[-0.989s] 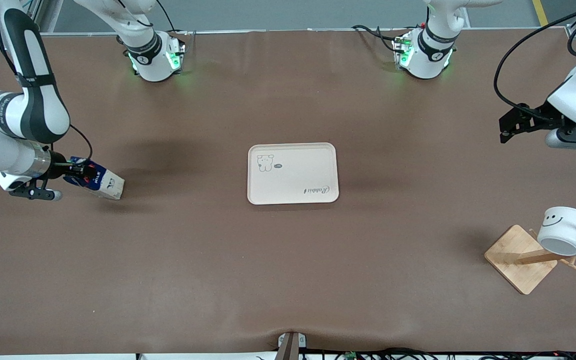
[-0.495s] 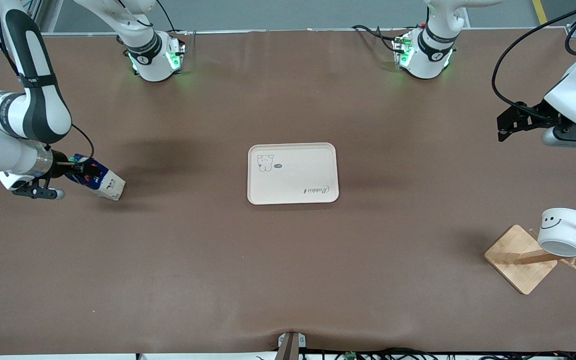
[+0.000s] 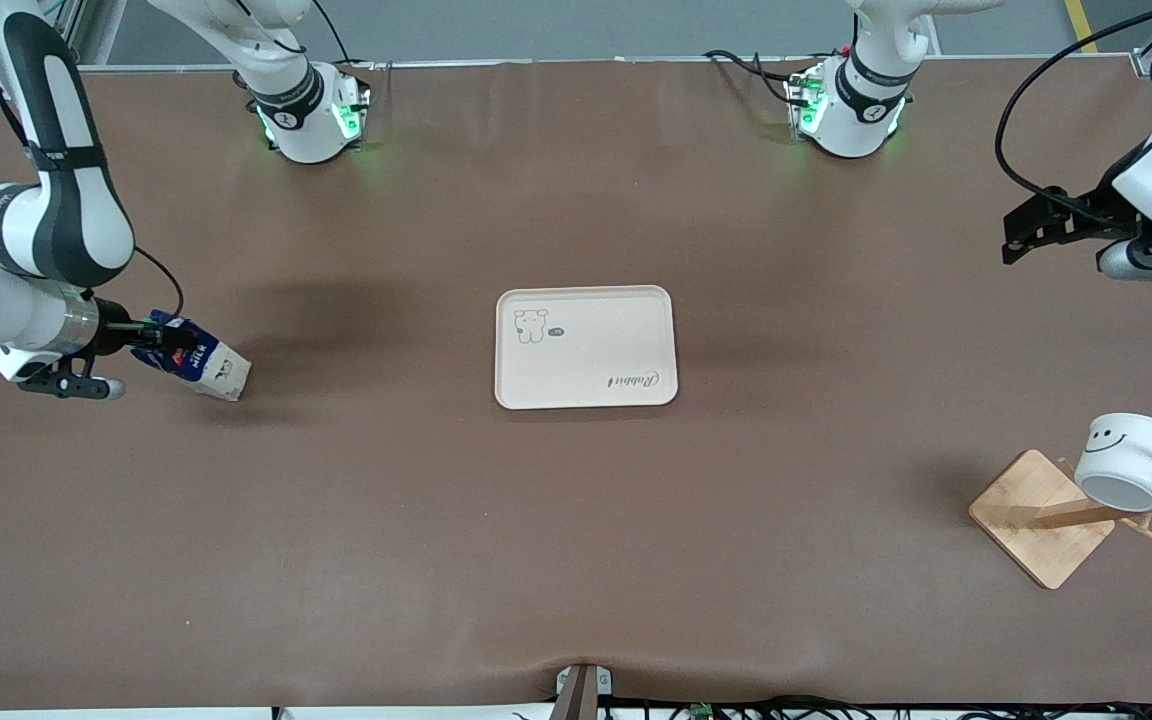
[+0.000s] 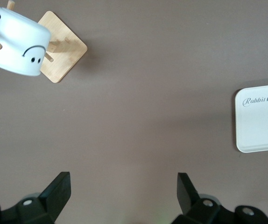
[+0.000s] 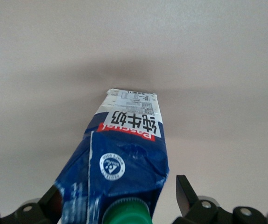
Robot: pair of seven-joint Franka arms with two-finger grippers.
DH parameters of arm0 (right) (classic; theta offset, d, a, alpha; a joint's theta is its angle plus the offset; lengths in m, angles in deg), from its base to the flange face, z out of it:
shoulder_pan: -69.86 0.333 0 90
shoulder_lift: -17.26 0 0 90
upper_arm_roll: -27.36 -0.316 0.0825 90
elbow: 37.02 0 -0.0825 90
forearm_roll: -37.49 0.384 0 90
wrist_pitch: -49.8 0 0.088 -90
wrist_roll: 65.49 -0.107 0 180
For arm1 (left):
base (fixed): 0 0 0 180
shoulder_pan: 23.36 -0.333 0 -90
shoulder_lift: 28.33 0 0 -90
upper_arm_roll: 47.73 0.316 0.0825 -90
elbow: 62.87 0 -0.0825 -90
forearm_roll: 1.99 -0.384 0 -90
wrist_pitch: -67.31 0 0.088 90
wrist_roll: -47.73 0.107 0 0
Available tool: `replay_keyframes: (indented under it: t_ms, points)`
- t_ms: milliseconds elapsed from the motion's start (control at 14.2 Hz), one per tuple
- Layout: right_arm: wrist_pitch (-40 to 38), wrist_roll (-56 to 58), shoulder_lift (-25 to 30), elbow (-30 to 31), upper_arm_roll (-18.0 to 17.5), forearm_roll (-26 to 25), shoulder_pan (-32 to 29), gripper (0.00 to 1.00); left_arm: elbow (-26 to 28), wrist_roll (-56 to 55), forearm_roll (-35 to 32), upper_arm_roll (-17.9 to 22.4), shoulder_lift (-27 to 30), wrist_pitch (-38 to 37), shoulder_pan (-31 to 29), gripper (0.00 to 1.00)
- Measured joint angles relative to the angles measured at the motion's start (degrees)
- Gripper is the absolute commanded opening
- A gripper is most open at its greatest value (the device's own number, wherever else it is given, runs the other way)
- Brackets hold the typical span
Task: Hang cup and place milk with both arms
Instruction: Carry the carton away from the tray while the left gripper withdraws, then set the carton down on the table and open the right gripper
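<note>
two grippers stand released. the right gripper (image 3: 151,340) straddles the milk (image 3: 198,362), fingers spread, carton upright on the table (image 3: 576,560) at nine o'clock of the tray (image 3: 586,346). the left gripper (image 3: 1021,232) hovers over bare table. the cup (image 3: 1128,462) hangs on the rack (image 3: 1046,520).

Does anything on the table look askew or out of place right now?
No: the milk carton near the right arm's end stands upright between the open right gripper's fingers. The cup hangs on the wooden rack.
</note>
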State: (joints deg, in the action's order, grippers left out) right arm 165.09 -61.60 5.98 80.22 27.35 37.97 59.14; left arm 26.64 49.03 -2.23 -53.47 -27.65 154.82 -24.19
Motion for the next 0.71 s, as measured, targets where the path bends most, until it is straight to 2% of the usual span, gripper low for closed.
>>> replay_keyframes:
  t_ms: [283,565,707]
  points:
    - [-2.0,0.0,0.2,-2.6,-0.3,0.0,0.2,1.00,-0.1,0.0,0.1,0.1,0.0,-0.1,-0.1,1.00]
    - [-20.3,0.0,0.3,-12.1,-0.5,0.0,2.1,1.00,-0.2,0.0,0.1,0.1,0.0,-0.1,0.0,1.00]
    - [-23.9,-0.1,0.3,-16.7,-0.6,-0.7,4.0,1.00,-0.2,0.0,0.1,0.0,0.0,-0.1,0.0,1.00]
